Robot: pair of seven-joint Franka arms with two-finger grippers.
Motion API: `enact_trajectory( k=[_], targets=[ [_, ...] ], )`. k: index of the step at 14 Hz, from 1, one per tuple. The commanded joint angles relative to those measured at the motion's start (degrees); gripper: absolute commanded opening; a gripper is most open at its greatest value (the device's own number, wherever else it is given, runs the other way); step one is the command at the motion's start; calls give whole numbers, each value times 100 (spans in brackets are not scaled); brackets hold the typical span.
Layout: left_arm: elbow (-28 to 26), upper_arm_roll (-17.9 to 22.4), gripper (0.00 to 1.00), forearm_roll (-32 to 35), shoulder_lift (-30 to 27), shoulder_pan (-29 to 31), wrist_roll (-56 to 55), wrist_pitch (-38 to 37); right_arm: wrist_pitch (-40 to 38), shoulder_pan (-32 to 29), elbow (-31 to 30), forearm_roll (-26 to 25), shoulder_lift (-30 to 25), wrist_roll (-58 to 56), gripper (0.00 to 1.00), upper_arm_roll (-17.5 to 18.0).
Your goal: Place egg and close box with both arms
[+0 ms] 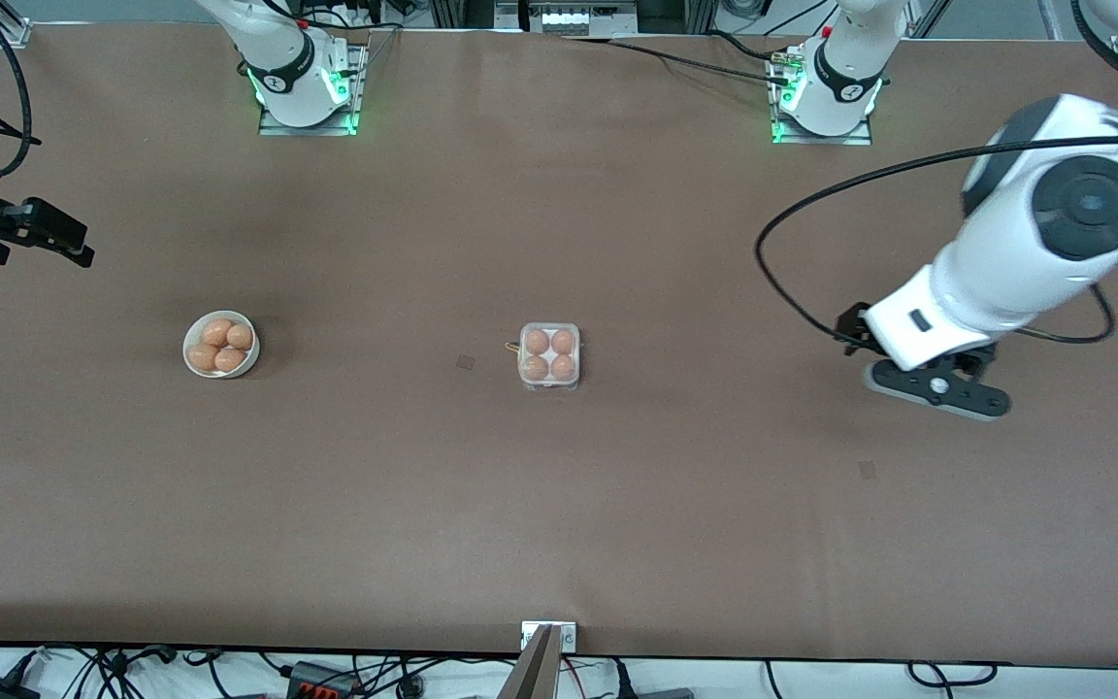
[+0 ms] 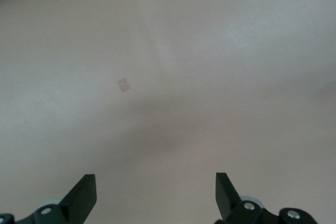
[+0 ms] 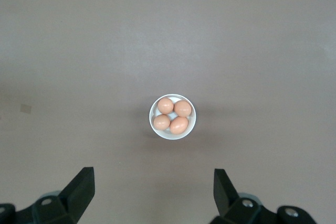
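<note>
The box [image 1: 549, 356] sits at the table's middle, a tan egg [image 1: 538, 342] in each cell; its clear lid looks down over them. The white bowl [image 1: 221, 344] with several more eggs stands toward the right arm's end and also shows in the right wrist view [image 3: 172, 117]. My left gripper [image 1: 937, 386] hangs open and empty over bare table toward the left arm's end; its wrist view [image 2: 156, 182] shows mostly tabletop. My right gripper [image 1: 64, 241] is open and empty at the right arm's end, its own view [image 3: 154, 177] looking at the bowl from a distance.
The brown tabletop [image 1: 559, 505] has small square marks [image 1: 465, 362] beside the box and one nearer the front camera [image 1: 867, 470]. Both arm bases [image 1: 307, 87] glow green along the table's back edge. A cable [image 1: 811, 204] loops off the left arm.
</note>
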Motion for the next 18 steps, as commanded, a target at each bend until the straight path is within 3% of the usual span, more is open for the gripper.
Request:
enact_trajectory(
  k=[1, 3, 6, 8, 10, 14, 18],
  targets=[
    [120, 932, 100, -1012, -572, -140, 788, -155, -90, 20, 35, 40, -47, -38, 100, -19],
    [59, 1907, 100, -1910, -995, -491, 1323, -207, -125, 11, 44, 57, -55, -65, 100, -19],
    [-300, 3489, 100, -2667, -1732, -1359, 1852, -252, -99, 2, 35, 57, -47, -39, 100, -28],
    [-948, 4439, 100, -3090, -2364, -2009, 2011, -173, -99, -7, 35, 31, -47, -39, 100, -28],
    [-1556, 5284, 100, -3101, -2937, -2844, 1959, -59, -116, -42, 35, 40, -47, -30, 100, -28],
    [-2392, 5692, 100, -3329, -3615, -3366, 952, 557, -99, -42, 35, 31, -47, -39, 100, -28],
    [-2332, 5727, 100, -3364, -3704, -3305, 711, 820, -116, -33, 35, 49, -47, -30, 100, -28]
  ],
)
